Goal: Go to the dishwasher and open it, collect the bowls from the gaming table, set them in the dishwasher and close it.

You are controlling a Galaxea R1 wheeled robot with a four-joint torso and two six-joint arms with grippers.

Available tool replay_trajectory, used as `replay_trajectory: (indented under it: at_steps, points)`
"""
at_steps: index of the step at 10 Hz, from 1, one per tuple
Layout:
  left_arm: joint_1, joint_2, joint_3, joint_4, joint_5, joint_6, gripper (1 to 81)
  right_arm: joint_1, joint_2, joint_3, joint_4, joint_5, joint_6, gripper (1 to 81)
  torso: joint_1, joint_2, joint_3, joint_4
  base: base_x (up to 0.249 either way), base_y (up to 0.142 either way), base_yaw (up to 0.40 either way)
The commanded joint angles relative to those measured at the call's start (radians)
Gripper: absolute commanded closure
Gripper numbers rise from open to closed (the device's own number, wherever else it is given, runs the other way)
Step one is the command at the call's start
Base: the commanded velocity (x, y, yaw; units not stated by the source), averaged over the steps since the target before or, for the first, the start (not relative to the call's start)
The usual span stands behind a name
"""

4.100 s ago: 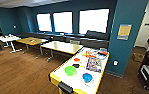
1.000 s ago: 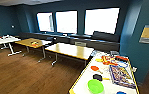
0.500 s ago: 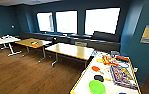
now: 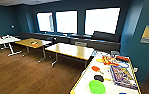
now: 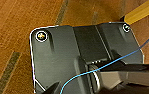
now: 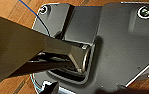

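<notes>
Blue-walled lounge, gaming table (image 4: 90,75) at lower right of the frame.
You're nearly there: square up to the lime green bowl (image 4: 97,86) at its near end; blue bowl (image 4: 122,93) barely peeks in. Pincer state: I cannot tell.

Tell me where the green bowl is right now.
In the head view the green bowl sits on the near end of the yellow-rimmed gaming table, at the lower right, just in front of a small black disc.
</notes>
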Motion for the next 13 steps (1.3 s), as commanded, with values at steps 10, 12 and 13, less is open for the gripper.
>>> replay_trajectory:
  at_steps: [10, 12, 13]
  points:
    - [-0.046, -0.01, 0.003, 0.0, 0.051, 0.001, 1.0, 0.035, 0.0, 0.005, -0.013, -0.049, -0.002, 1.0, 0.0, 0.0, 0.0, 0.0, 0.0, 0.0, -0.222]
    - [-0.046, -0.01, 0.003, -0.002, 0.051, 0.001, 1.0, 0.035, 0.0, 0.005, -0.013, -0.049, -0.002, 1.0, 0.0, 0.0, 0.0, 0.0, 0.0, 0.0, -0.367]
    - [-0.046, -0.01, 0.003, -0.002, 0.051, 0.001, 1.0, 0.035, 0.0, 0.005, -0.013, -0.051, -0.002, 1.0, 0.0, 0.0, 0.0, 0.0, 0.0, 0.0, -0.375]
